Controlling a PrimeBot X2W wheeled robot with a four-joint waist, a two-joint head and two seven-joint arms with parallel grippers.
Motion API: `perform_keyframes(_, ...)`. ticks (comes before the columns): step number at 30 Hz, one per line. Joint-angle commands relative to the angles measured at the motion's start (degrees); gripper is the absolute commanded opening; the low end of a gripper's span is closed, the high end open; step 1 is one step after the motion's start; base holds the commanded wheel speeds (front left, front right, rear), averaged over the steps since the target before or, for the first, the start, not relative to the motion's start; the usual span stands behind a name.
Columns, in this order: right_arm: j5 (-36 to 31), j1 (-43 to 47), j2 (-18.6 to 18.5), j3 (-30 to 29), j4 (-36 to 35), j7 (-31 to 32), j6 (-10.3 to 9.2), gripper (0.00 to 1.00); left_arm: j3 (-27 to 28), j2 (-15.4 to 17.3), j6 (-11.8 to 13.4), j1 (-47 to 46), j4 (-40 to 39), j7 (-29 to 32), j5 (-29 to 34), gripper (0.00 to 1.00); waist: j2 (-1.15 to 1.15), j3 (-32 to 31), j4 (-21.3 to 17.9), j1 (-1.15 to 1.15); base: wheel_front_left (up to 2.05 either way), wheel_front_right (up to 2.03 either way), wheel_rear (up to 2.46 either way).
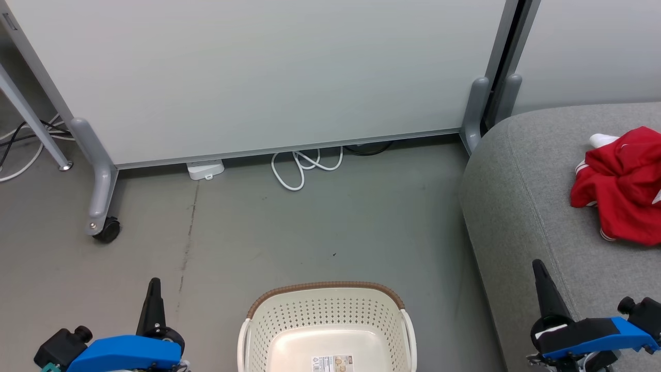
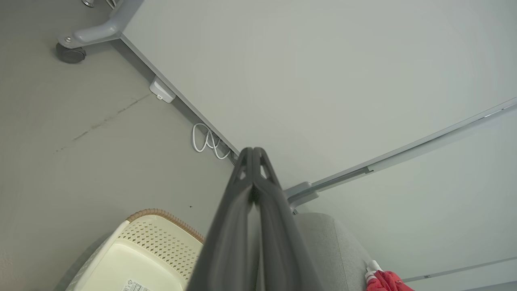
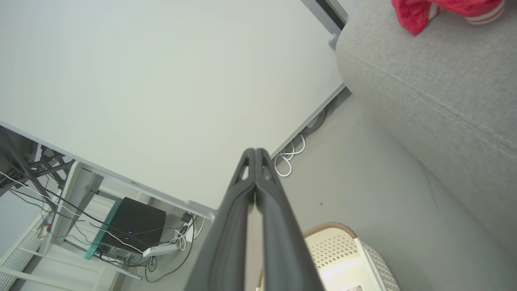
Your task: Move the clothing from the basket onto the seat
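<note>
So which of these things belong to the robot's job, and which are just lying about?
Job: basket, seat, red clothing lying on the seat.
Lying about: white cable, small white box, wheeled panel.

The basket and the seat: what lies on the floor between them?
Nothing lies there. The head view shows bare grey floor between the basket and the seat.

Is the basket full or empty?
Empty where visible: the basket shows a bare bottom with only a label; its near end is cut off.
</note>
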Motion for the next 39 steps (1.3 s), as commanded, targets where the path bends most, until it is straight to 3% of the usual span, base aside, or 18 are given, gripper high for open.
perform_keyframes(1,1.5,-1.6,-0.2,-0.2,-0.9,0.3,0.03,0.00,0.3,0.1,-0.1,-1.6,-0.9,0.4,-1.3,0.00,0.00,0.0,0.0,0.00,0.00,0.00,0.00)
perform_keyframes(39,25.0,-2.8,-0.3,-1.6,-1.9,5.1,0.04,0.00,2.7,-0.1,-0.1,-3.5,-3.5,6.1,-22.0,0.00,0.00,-0.4,-0.4,0.00,0.00,0.00,0.00)
